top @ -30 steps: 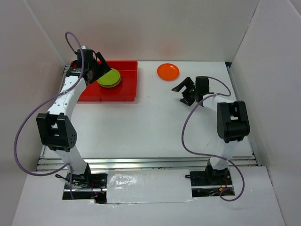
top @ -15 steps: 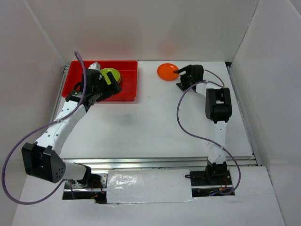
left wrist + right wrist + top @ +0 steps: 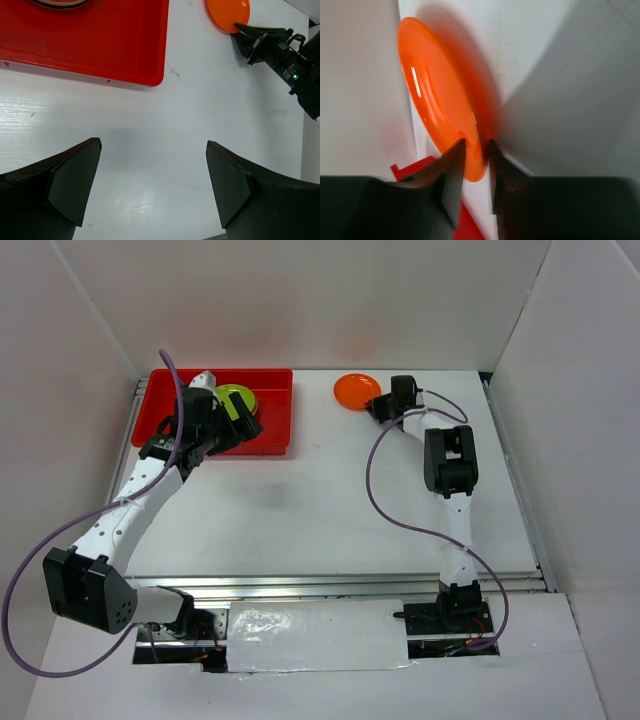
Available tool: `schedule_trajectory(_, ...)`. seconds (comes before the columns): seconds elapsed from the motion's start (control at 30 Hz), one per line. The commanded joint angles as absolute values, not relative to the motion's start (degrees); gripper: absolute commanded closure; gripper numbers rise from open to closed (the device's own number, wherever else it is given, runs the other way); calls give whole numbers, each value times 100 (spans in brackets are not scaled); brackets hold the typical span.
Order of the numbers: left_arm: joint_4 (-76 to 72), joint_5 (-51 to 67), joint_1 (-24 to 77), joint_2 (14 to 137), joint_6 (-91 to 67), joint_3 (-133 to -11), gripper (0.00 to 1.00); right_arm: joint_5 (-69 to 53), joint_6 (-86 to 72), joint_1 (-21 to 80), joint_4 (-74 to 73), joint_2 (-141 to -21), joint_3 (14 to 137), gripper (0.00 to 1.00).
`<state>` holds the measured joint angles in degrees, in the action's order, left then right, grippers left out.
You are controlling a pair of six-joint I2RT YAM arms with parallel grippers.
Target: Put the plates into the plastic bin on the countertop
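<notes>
Orange plate (image 3: 434,107) in right claw (image 3: 476,146)

Both arms (image 3: 130,505) have white links, black joint housings, looping purple cables (image 3: 368,480) and black wedge-shaped end effector fingers (image 3: 75,185).

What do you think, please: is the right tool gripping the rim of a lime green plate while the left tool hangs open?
No: the right tool grips the rim of an orange plate, not a lime green one, as the right wrist view shows. The left tool is open.
</notes>
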<state>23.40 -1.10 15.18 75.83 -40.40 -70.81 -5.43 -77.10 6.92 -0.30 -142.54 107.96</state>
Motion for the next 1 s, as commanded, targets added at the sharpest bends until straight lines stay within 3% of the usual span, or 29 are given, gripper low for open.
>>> schedule_trajectory(0.0, 2031, 52, 1459, 7462, -3885, -7049, 1, -176, -7813, 747, -194, -14361, 10952, 83)
schedule_trajectory(0.03, 2013, 70, 1442, 7462, -3876, -7031, 1, -176, -7840, 747, -89, -14309, 10890, 100)
schedule_trajectory(0.2, 1828, 149, 1319, 7497, -3929, -6865, 1, -246, -8024, 694, 780, -13844, 9761, 100)
schedule_trajectory(0.3, 1592, 473, 1239, 7550, -3946, -6724, 1, -97, -7631, 782, 1283, -12749, 8914, 100)
schedule_trajectory(0.5, 136, 2853, 993, 8006, -4068, -6610, 1, 212, -6031, 1274, 607, -10780, 7658, 100)
schedule_trajectory(0.63, -895, 3840, 923, 8218, -4657, -6346, 1, -1096, -5459, 1309, 1344, -9801, 6244, 100)
schedule_trajectory(0.8, -1291, 4174, 993, 8262, -4693, -6267, 1, -2659, -5028, 1616, 1185, -9282, 5995, 100)
schedule_trajectory(0.97, -854, 3912, 1081, 8253, -4334, -6337, 1, -3182, -5195, 1845, 1486, -8694, 5537, 100)
